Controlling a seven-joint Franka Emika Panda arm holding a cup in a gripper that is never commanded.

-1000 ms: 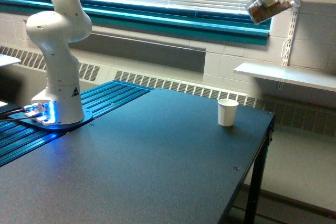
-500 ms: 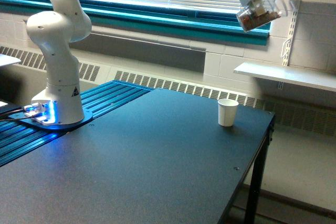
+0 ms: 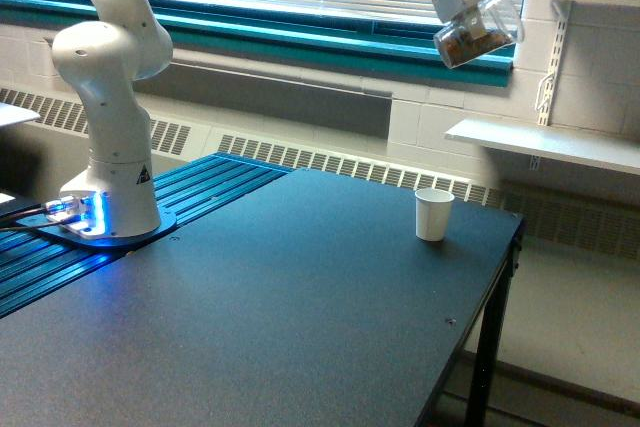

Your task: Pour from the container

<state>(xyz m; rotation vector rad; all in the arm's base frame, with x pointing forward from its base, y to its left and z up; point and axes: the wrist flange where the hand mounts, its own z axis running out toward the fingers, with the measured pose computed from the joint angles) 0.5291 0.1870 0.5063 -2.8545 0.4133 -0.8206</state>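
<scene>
The container (image 3: 480, 32), a small clear plastic cup with brown granular bits at its bottom, hangs tilted high in the exterior view's upper right. My gripper (image 3: 462, 9) is shut on it from the upper left. A white paper cup (image 3: 433, 214) stands upright on the dark table (image 3: 300, 317) near its far right corner, well below the container and slightly to the left of it.
The arm's white base (image 3: 110, 127) stands at the exterior view's left on a ribbed blue surface (image 3: 200, 197). A window with blinds, a teal sill (image 3: 300, 37) and a wall shelf (image 3: 550, 142) lie behind. The table's right edge drops to the floor.
My gripper has carried the container leftward and slightly down, from the frame's upper right corner toward a spot over the white cup. The white cup has not moved.
</scene>
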